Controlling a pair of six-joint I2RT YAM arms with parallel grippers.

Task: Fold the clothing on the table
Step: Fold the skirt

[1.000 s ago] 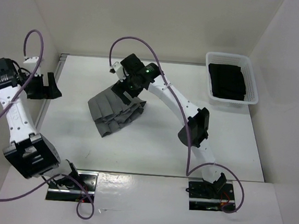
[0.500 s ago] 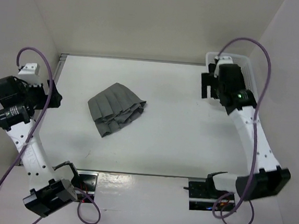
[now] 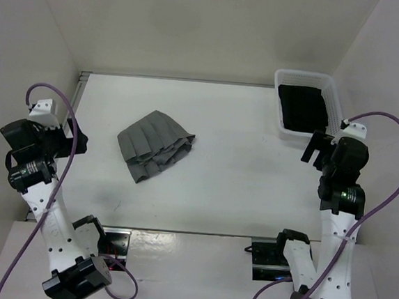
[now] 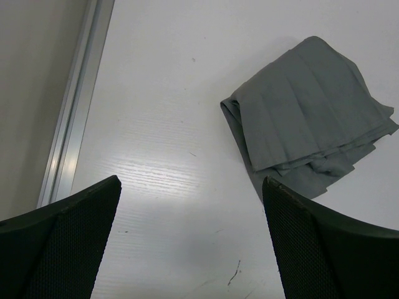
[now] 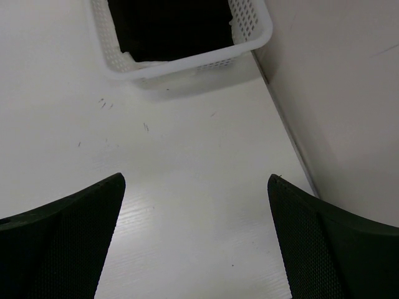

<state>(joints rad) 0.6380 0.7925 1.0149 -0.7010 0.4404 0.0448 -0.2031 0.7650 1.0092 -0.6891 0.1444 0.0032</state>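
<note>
Since left pincer (image 3: pixel 73 143) and right pincer (image 3: pixel 314 147) hang spread, empty: best approach skirt (image 3: pixel 154 148) on desk (image 3: pixel 239 174) from both sides, pinch hem corners, keep pleats aligned.

The mid-grey pleated fabric skirt (image 3: pixel 154 148) lies on the large flat white rectangular table (image 3: pixel 252 182), between the two pairs of jaws and nearer the left jaws, though well apart from both. From the left jaws it sits ahead and to the right. The metal rail (image 4: pixel 75 118) along the table's edge runs ahead and to the left of them. The small white plastic lattice basket (image 5: pixel 187 62) stands on the table ahead of the right jaws, slightly to their left, near them and in the table's far right corner. The plain black garment (image 5: pixel 168 25) lies inside it. The skirt is well to the left of the right jaws.
</note>
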